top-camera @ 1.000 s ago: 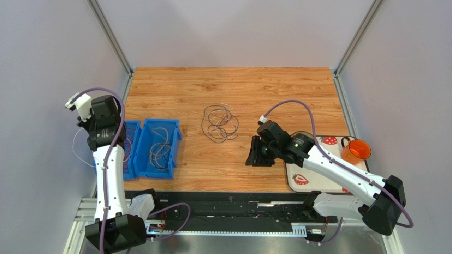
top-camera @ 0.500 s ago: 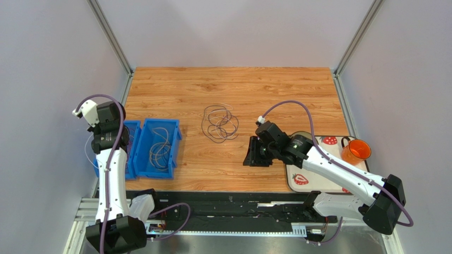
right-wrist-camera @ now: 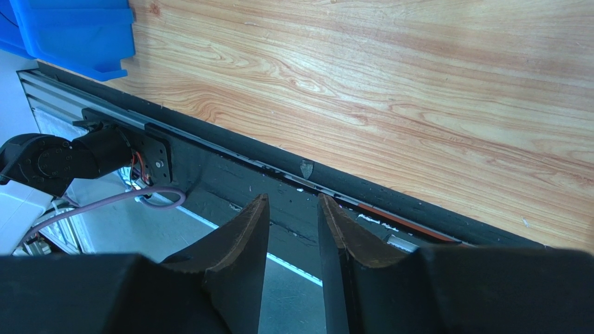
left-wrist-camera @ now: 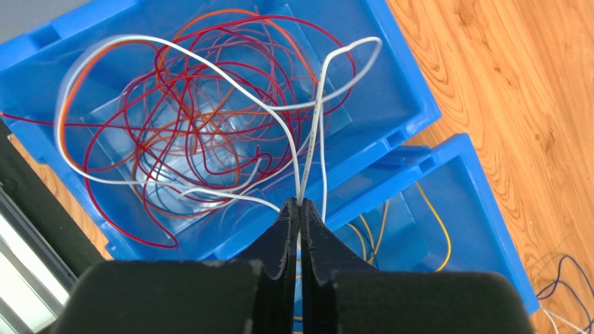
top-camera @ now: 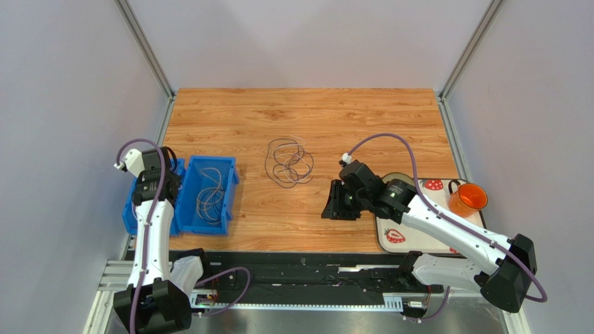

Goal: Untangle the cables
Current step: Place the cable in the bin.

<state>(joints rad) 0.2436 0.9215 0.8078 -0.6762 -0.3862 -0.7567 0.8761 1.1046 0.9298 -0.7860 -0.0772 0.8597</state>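
A loose tangle of dark and pale cables (top-camera: 288,163) lies mid-table. My left gripper (left-wrist-camera: 301,204) is shut on a white cable (left-wrist-camera: 318,122) that loops down into the left blue bin (left-wrist-camera: 390,90), which holds red, orange and white cables (left-wrist-camera: 202,118). From above, the left gripper (top-camera: 150,186) hangs over that bin (top-camera: 130,212). The neighbouring blue bin (top-camera: 188,202) holds pale wires; yellow ones (left-wrist-camera: 436,223) show in the left wrist view. My right gripper (top-camera: 340,202) is open and holds nothing, low over the wood right of the tangle; in its wrist view the right gripper (right-wrist-camera: 293,203) faces the table's near edge.
A white tray with strawberry prints (top-camera: 418,240) lies at the right under the right arm, with an orange cup (top-camera: 468,199) on it. A black rail (top-camera: 307,278) runs along the near edge. A blue bin corner (right-wrist-camera: 70,28) shows in the right wrist view.
My left arm has lowered and swung right, bringing the white cable from outside the table's left edge to over the left bin. The right arm has barely moved.
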